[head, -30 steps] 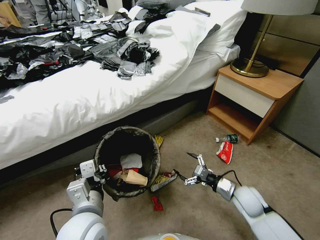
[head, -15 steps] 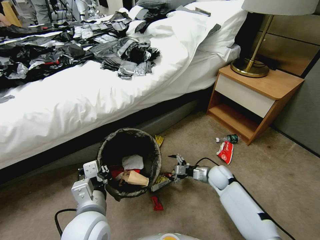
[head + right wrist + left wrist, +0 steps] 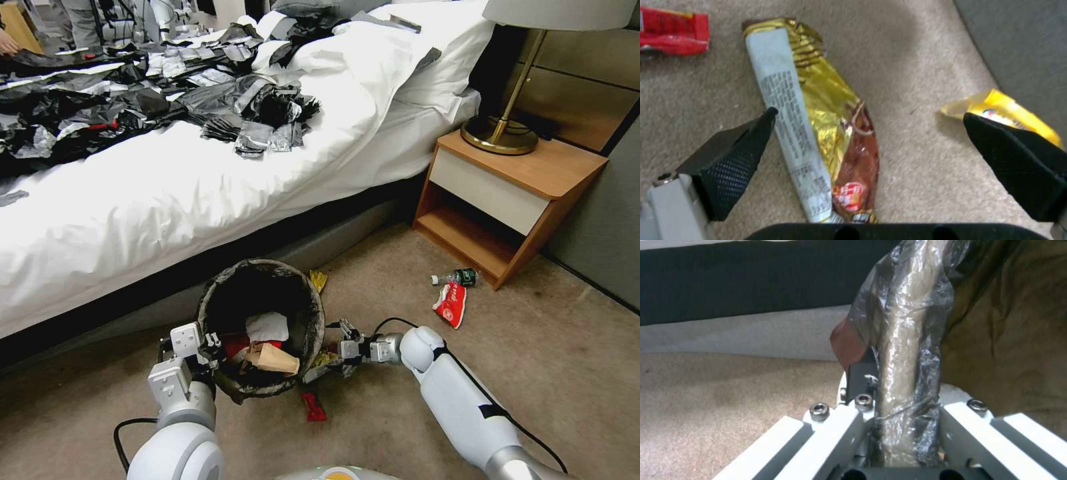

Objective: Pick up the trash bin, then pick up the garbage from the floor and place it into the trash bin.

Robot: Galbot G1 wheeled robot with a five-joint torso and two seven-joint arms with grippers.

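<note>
The trash bin (image 3: 208,299), round with a dark liner, is held low over the carpet beside the bed, with paper scraps and tissue inside. My left gripper (image 3: 208,341) is shut on its near rim; in the left wrist view the liner-wrapped rim (image 3: 902,350) runs between the fingers. My right gripper (image 3: 339,348) is open just right of the bin, low over a gold-and-brown snack wrapper (image 3: 826,140) that lies between its fingers (image 3: 738,156). More garbage lies around: a yellow wrapper (image 3: 1005,108), a small red wrapper (image 3: 312,407), a red-and-white wrapper (image 3: 452,303) and a tiny bottle (image 3: 460,276).
The bed (image 3: 167,200) runs along the left, with black and silver plastic sheets (image 3: 133,100) on it. A wooden nightstand (image 3: 513,193) with a brass lamp (image 3: 500,133) stands at the right. The tiny bottle and the red-and-white wrapper lie on the carpet in front of the nightstand.
My right gripper has swung left toward the bin and lowered over the gold wrapper, still open. The bin has shifted slightly in my left gripper.
</note>
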